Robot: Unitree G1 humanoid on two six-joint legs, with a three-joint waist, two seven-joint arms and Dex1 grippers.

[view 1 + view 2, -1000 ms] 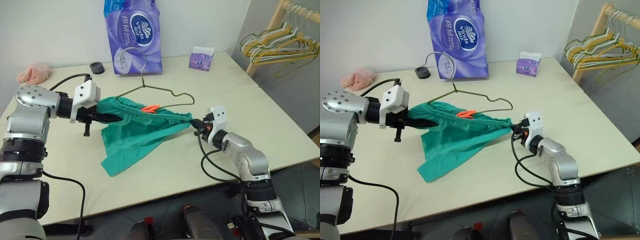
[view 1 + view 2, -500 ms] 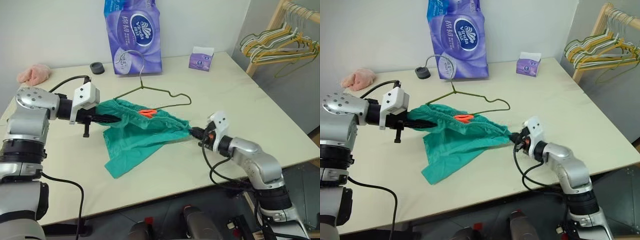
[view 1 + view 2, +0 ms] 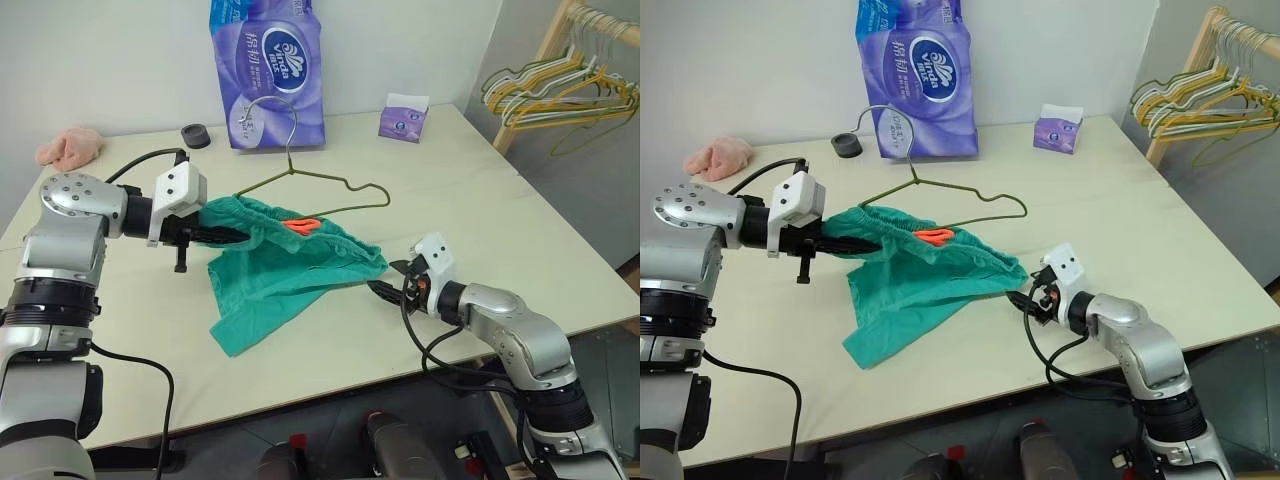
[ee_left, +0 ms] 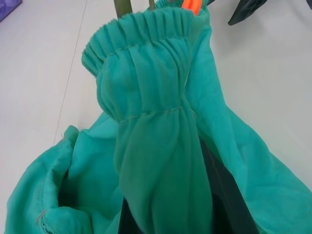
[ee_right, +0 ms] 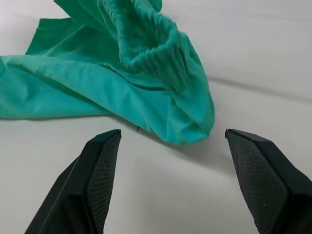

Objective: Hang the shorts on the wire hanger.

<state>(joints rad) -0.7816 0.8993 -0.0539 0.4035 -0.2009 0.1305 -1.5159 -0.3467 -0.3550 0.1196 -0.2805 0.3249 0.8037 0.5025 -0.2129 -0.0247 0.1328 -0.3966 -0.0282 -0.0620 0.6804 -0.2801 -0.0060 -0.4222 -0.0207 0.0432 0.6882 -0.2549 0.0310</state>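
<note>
The teal-green shorts (image 3: 290, 268) lie partly lifted on the table, their orange drawstring tip (image 3: 303, 224) on top. My left gripper (image 3: 236, 237) is shut on the left end of the gathered waistband (image 4: 146, 73) and holds it off the table. My right gripper (image 3: 386, 290) is open and low over the table, just past the waistband's right end (image 5: 165, 63), which rests on the table with nothing gripping it. The olive wire hanger (image 3: 335, 185) lies partly inside the shorts' waistband, with its hook (image 3: 268, 104) up against the purple pack.
A large purple tissue pack (image 3: 265, 70) stands at the back, with a small purple tissue box (image 3: 402, 117) to its right and a black round cap (image 3: 195, 135) to its left. A pink fluffy cloth (image 3: 68, 146) sits far left. A wooden rack of yellow and white hangers (image 3: 560, 85) stands off the table, right.
My right gripper has let go of the waistband's right end, opened wide and drawn back towards me. That end has dropped onto the table. The left gripper keeps its hold.
</note>
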